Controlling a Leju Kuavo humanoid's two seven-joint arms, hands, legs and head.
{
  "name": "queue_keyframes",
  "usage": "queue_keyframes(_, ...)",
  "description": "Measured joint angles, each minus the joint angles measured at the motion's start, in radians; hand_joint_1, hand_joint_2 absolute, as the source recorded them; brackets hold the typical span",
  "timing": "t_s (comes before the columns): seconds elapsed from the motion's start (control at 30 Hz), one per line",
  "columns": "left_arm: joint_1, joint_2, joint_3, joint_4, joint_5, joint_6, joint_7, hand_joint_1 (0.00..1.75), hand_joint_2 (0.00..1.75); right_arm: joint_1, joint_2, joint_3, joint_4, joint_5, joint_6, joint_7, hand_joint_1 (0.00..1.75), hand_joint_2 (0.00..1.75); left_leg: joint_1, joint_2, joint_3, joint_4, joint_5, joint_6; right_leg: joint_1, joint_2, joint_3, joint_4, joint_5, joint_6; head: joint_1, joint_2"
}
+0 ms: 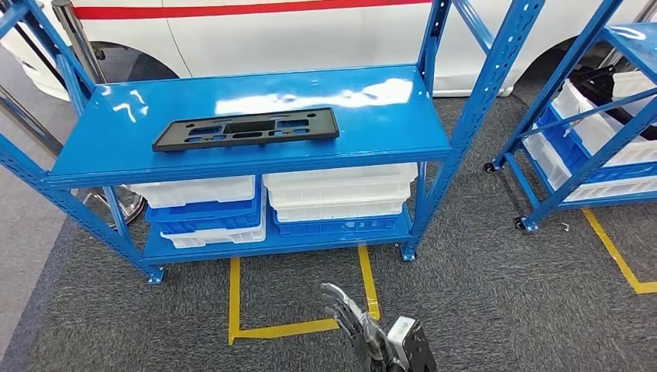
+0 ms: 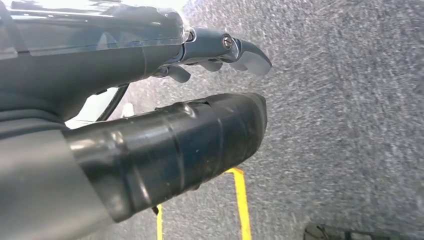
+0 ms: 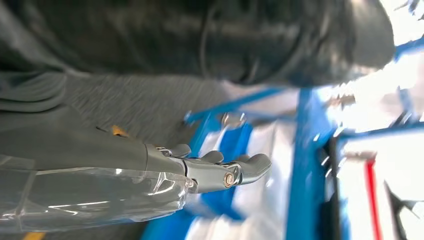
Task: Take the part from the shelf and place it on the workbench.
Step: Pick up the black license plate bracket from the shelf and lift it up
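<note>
One black part (image 1: 246,129), a long flat plate with cut-out slots, lies flat on the top board of the blue shelf (image 1: 387,116), left of the board's middle and nearer its front edge than its back; nothing touches it. Under that board, on the lower board of the same shelf, stand two stacks of shallow bins: the left stack (image 1: 203,211) mixes white and blue trays, and the right stack (image 1: 341,198) has white trays over a blue one. Behind the shelf is a white car body with a red stripe (image 1: 256,9). To the right of the shelf, apart from it, stands a second blue shelf on castors (image 1: 577,139) holding white bins. In front of the shelf, yellow tape lines (image 1: 235,310) mark the grey carpet floor. The right hand (image 1: 352,318) shows low in the head view, in front of the shelf and well short of the part, fingers spread and holding nothing; the right wrist view shows its fingers (image 3: 250,167) extended with nothing between them. The left hand (image 2: 165,145) hangs over the carpet near a yellow line, its fingers (image 2: 247,55) stretched out, apart from the thumb and empty.
</note>
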Motion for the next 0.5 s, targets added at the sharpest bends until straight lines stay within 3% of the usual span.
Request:
queue_keyframes(0.1, 0.003, 0.001, 0.013, 0.003, -0.006, -0.004, 0.000, 0.00, 0.00, -0.008, -0.014, 0.044, -0.037, 0.005, 0.037, -0.040, 0.00, 0.00, -0.002, 0.001, 0.004, -0.020, 0.002, 0.006, -0.002, 0.001, -0.005, 0.001, 0.001, 0.016, 0.000, 0.000)
queue_keyframes(0.17, 0.005, 0.000, 0.016, 0.003, -0.008, -0.006, 0.001, 0.00, 0.00, -0.014, -0.018, 0.062, -0.058, 0.014, 0.050, -0.056, 0.00, 0.00, 0.003, 0.004, 0.008, -0.030, 0.009, 0.017, -0.002, -0.001, -0.019, 0.036, -0.026, 0.025, 0.000, 0.000)
queue_keyframes(0.27, 0.004, 0.000, 0.020, 0.004, -0.012, -0.009, 0.001, 0.00, 0.00, -0.020, -0.024, 0.077, -0.074, 0.046, 0.053, -0.065, 0.00, 0.00, 0.005, 0.006, 0.009, -0.034, 0.012, 0.026, -0.006, -0.003, -0.100, 0.210, -0.114, 0.035, 0.000, 0.000)
queue_keyframes(0.3, 0.004, 0.000, 0.021, 0.004, -0.015, -0.010, 0.001, 0.00, 0.00, -0.021, -0.025, 0.080, -0.077, 0.066, 0.053, -0.068, 0.00, 0.00, 0.005, 0.006, 0.008, -0.034, 0.012, 0.026, -0.008, -0.004, -0.122, 0.257, -0.127, 0.037, 0.000, 0.000)
queue_keyframes(0.33, 0.004, 0.000, 0.022, 0.005, -0.017, -0.012, 0.001, 0.00, 0.00, -0.021, -0.027, 0.081, -0.081, 0.085, 0.053, -0.071, 0.00, 0.00, 0.004, 0.005, 0.009, -0.033, 0.011, 0.025, -0.010, -0.004, -0.128, 0.268, -0.120, 0.039, 0.000, 0.000)
queue_keyframes(0.37, 0.004, 0.000, 0.022, 0.005, -0.020, -0.014, 0.001, 0.00, 0.00, -0.021, -0.028, 0.082, -0.085, 0.102, 0.053, -0.073, 0.00, 0.00, 0.005, 0.001, 0.009, -0.031, 0.011, 0.024, -0.012, -0.004, -0.115, 0.239, -0.094, 0.040, 0.000, 0.000)
queue_keyframes(0.43, 0.001, -0.001, 0.022, 0.007, -0.024, -0.019, 0.001, 0.00, 0.00, -0.022, -0.028, 0.082, -0.096, 0.127, 0.053, -0.078, 0.00, 0.00, 0.005, -0.008, 0.009, -0.027, 0.008, 0.020, -0.015, 0.010, -0.047, 0.105, -0.029, 0.036, 0.000, 0.000)
queue_keyframes(0.5, -0.004, -0.002, 0.023, 0.007, -0.027, -0.023, 0.001, 0.00, 0.00, -0.023, -0.029, 0.082, -0.106, 0.141, 0.055, -0.080, 0.00, 0.00, 0.003, -0.018, 0.005, -0.022, 0.007, 0.010, -0.013, 0.025, -0.003, 0.010, 0.000, 0.031, 0.000, 0.000)
